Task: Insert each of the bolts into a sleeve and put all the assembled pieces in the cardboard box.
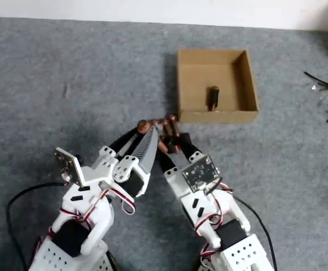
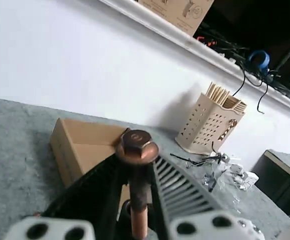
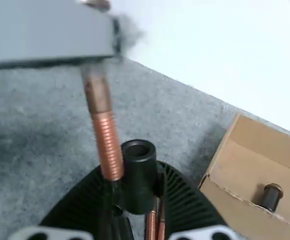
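Observation:
My left gripper (image 1: 145, 127) is shut on a copper bolt (image 2: 138, 150), hex head up, its threaded shank (image 3: 106, 145) pointing down. My right gripper (image 1: 171, 142) is shut on an upright black sleeve (image 3: 137, 167), bore facing up. The bolt's tip hangs just beside the sleeve's rim, touching or nearly touching its side, not in the bore. The cardboard box (image 1: 245, 84) stands just beyond both grippers, with one dark assembled piece (image 1: 213, 97) lying inside it. More copper bolts (image 1: 169, 122) lie on the carpet under the grippers, partly hidden.
Grey carpet covers the table. A perforated holder with sticks (image 2: 212, 122) stands past the box, and cables and small bits (image 1: 327, 96) lie at the far right edge. Open carpet spreads to the left of the box.

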You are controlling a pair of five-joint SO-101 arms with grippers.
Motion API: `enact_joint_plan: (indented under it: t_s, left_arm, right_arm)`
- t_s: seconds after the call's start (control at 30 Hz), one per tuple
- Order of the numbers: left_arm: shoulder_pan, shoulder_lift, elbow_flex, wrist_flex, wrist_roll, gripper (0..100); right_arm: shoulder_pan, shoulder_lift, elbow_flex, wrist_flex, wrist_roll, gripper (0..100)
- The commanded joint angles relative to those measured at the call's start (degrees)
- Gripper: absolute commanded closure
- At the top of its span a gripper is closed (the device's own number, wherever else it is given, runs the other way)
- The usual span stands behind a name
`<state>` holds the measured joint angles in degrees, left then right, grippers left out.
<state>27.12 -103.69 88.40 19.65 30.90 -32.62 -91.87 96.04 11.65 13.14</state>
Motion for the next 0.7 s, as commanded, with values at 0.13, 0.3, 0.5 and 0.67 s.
enact_joint_plan:
  t_s: [0.13, 0.3, 0.5, 0.67]
  left_arm:
    - [-0.3, -0.7, -3.5, -1.8, 0.4, 99]
    - [-1.5, -0.5, -5.4, -1.8, 0.4, 99]
    - [-1.4, -0.2, -2.2, -9.1, -2.3, 99]
    - [-1.1, -0.2, 0.0, -9.8, -4.2, 99]
  right_arm:
    - [-0.7, -1.0, 6.4, -2.0, 0.6, 99.4]
    - [-0.6, -0.9, 6.4, -2.0, 0.6, 99.4]
    - [-0.7, -0.8, 6.4, -2.0, 0.6, 99.4]
    - [-0.7, -0.8, 6.4, -1.9, 0.6, 99.4]
